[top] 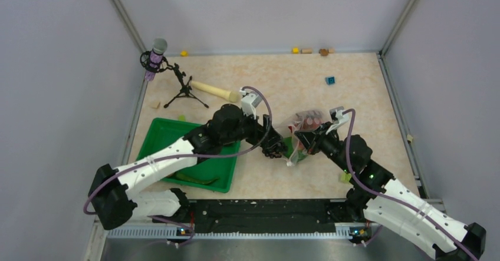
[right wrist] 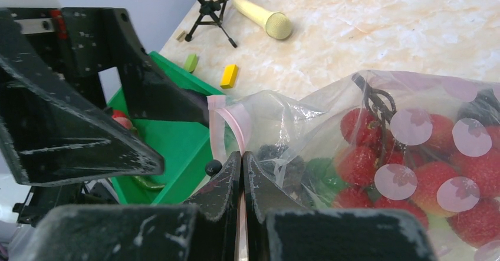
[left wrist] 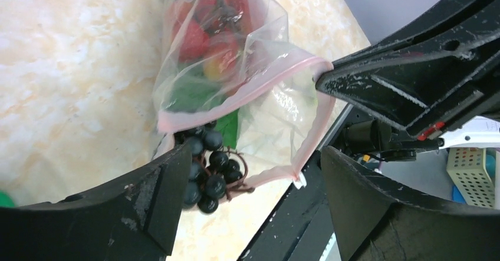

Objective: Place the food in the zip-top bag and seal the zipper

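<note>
The beige marbled tabletop carries a green rigid plastic tray on the left. Well to its right, mid-table, is the clear floppy zip-top bag, a thin, crinkled film with pale round prints on it.

The bag's mouth faces the left gripper. Its jaws stand spread wide and grasp nothing, one finger to either side of the opening. The right gripper is clenched on the narrow pale pink zipper strip at the far corner of the mouth, holding that edge up. The strip's long axis runs from this pinch slantwise across the left wrist view to the opposite corner, and the mouth gapes beneath it.

That low corner is what the coming move turns on. The cluster of glossy dark round berries on brown stems sits right at the lip there, hard against the inner face of one left finger. I cannot tell whether it lies wholly inside. The left arm is clearly the nearer one to nudge it deeper, in my judgement.

Further in are bumpy red toy lychees and a green leafy piece, bunched at the closed end. The zipper is not yet sealed
</note>
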### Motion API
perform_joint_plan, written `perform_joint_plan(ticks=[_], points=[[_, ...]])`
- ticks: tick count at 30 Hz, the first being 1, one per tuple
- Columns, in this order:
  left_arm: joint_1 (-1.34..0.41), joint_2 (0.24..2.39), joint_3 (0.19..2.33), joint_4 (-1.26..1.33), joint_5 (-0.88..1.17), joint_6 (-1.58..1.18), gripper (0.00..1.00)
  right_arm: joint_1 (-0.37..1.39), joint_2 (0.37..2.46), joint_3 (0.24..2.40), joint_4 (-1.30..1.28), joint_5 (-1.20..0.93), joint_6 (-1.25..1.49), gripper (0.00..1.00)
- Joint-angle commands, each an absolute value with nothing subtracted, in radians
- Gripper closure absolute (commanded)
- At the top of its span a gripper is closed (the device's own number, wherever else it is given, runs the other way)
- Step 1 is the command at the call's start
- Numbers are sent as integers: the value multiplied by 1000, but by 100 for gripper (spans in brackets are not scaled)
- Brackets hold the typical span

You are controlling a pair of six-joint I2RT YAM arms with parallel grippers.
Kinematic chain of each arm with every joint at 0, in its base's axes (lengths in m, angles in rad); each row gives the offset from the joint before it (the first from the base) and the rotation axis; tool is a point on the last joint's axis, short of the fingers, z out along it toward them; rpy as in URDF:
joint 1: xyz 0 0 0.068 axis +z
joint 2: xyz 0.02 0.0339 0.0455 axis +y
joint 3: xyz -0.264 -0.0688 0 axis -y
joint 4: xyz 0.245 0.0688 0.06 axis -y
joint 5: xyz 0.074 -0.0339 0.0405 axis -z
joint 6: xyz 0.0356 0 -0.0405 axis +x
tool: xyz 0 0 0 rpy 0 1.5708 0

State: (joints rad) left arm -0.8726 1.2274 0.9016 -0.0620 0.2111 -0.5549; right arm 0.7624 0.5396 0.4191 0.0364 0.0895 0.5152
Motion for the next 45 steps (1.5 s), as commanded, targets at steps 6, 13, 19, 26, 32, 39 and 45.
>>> perform_joint_plan(ticks=[6, 13, 19, 26, 32, 39, 45], points=[[-877, 1018, 760, -159, -123, -629, 15, 757, 532, 430, 66, 104, 499, 100], [-877, 1098, 732, -95, -126, -656, 26, 756, 532, 430, 66, 103, 500, 100], [-876, 1222, 793, -82, -144, -652, 38, 756, 530, 431, 63, 100, 499, 100], [-876, 1329, 847, -89, -184, -682, 56, 756, 523, 431, 61, 102, 498, 100], [-876, 1368, 860, -81, -178, -690, 83, 756, 521, 431, 61, 102, 498, 100], [-876, 1328, 878, -144, -177, -671, 100, 755, 516, 442, 32, 136, 504, 100], [-876, 1227, 877, -126, -90, -637, 100, 756, 510, 516, -99, 200, 509, 100]])
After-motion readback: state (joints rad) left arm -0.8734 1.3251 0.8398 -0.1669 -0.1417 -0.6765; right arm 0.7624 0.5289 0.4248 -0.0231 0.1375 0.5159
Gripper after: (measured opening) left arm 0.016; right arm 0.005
